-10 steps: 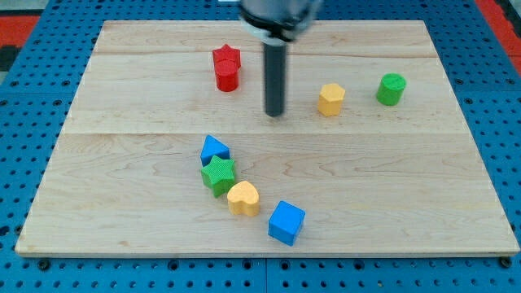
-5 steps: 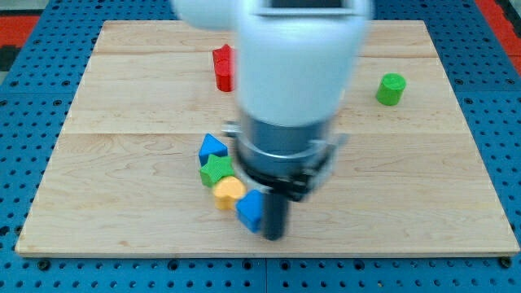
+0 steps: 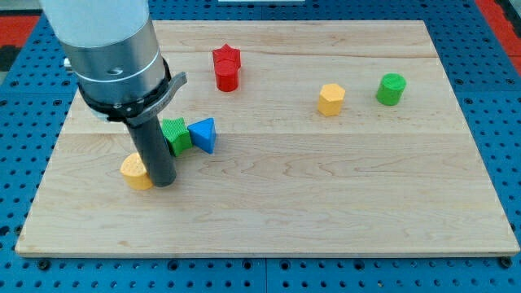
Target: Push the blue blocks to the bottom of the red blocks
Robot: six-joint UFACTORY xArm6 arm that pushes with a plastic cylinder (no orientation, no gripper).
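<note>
My tip (image 3: 163, 182) rests on the board at the view's lower left, touching the right side of a yellow block (image 3: 134, 173). A blue triangle block (image 3: 203, 134) lies up and to the right of the tip, touching a green star block (image 3: 174, 135) on its left. The red star block (image 3: 227, 67) stands near the view's top, above and a little right of the blue triangle. A blue cube does not show in this view; my arm (image 3: 110, 49) covers the board's upper left.
A yellow hexagon block (image 3: 331, 99) and a green cylinder (image 3: 391, 89) stand at the upper right. The wooden board (image 3: 342, 203) is edged by a blue pegboard.
My tip swept from the bottom middle to the lower left. The yellow block, green star and blue triangle moved left and up. The blue cube has gone out of sight.
</note>
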